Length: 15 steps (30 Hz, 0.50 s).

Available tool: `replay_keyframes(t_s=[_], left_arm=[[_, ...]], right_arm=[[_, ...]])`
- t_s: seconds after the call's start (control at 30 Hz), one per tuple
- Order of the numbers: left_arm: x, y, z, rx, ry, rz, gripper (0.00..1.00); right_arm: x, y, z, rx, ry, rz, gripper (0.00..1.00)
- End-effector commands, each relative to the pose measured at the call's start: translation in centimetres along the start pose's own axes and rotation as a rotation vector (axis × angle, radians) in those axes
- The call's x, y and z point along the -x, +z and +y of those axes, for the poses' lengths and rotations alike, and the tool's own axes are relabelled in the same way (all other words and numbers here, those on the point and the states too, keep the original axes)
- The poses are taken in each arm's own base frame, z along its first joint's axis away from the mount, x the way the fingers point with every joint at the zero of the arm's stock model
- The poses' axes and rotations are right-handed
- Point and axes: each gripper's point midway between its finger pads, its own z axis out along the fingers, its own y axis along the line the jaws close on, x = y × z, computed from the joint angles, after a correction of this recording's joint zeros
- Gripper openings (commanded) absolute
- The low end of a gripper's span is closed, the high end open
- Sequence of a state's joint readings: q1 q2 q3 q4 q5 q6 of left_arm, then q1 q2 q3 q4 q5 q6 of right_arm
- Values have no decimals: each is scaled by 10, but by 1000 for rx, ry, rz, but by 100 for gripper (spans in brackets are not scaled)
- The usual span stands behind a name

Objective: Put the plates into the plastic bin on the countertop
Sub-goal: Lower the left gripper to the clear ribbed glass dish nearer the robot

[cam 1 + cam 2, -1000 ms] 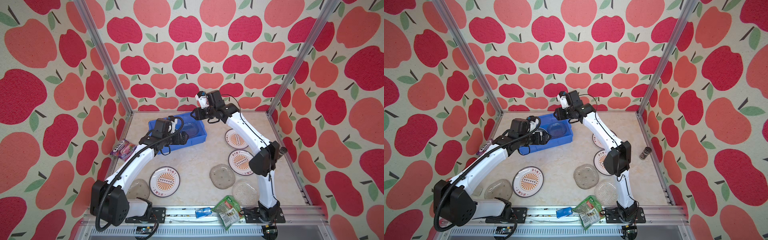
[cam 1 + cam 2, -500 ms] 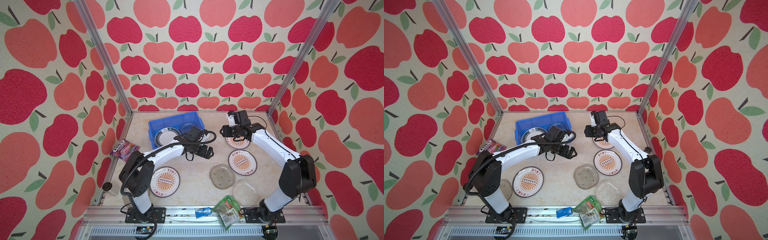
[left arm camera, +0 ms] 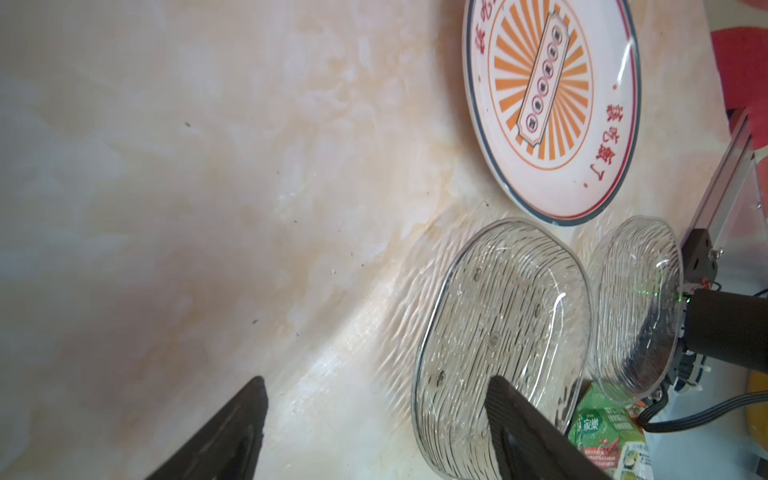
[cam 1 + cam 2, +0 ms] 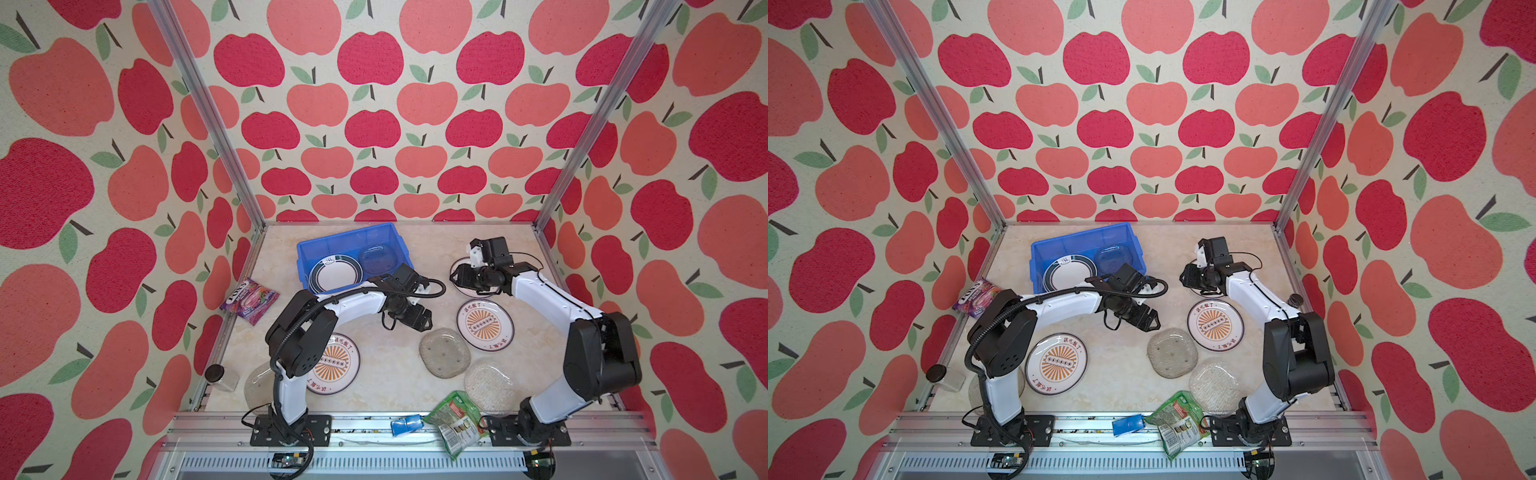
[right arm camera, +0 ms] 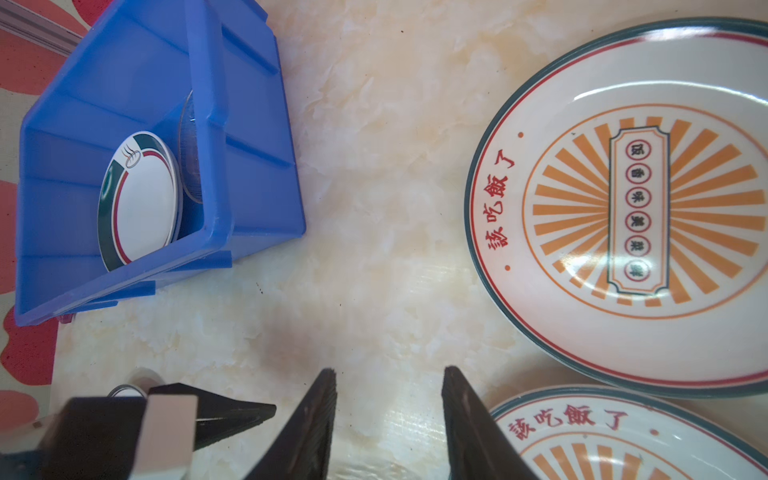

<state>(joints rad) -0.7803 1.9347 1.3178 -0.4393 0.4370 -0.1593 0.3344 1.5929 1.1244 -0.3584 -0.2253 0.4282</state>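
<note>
The bin (image 4: 345, 243) sits back left on the counter (image 4: 386, 374), a round plate (image 4: 334, 274) and a glass plate (image 4: 379, 257) side by side in it. My left gripper (image 4: 422, 325) hangs before it, just behind a second glass plate (image 4: 444, 353). To the right, a rear plate (image 4: 463, 263) lies behind a front plate (image 4: 485, 324), my right gripper (image 4: 455, 277) by the rear plate.

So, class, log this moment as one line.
blue bin: holds plates | left claw: open, near glass plate | right claw: open, near sunburst plate

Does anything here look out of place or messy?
The green snack bag hangs over the front rail, partly off the countertop, with a small blue object lying on the rail beside it. Nothing looks spilled or broken.
</note>
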Motion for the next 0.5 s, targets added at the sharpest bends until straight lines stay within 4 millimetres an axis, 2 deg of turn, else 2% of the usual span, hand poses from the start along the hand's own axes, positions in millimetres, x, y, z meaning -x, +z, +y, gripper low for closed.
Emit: replay_keyframes(t_s=[0.0,0.23,0.3,0.47], left_arm=[[-4,5,-4,16,55,61,68],[-12,19,-8,32,77,126,53],[-13,20,-10,17,77,134,45],[-16,27,-11,7,60,161,35]], right_arm=[[1,-5,10,46,9,-16,43],[-2,-2,10,52,12,-8,42],[-3,-1,7,45,17,-5,42],[-3,-2,0,35,32,-8,42]])
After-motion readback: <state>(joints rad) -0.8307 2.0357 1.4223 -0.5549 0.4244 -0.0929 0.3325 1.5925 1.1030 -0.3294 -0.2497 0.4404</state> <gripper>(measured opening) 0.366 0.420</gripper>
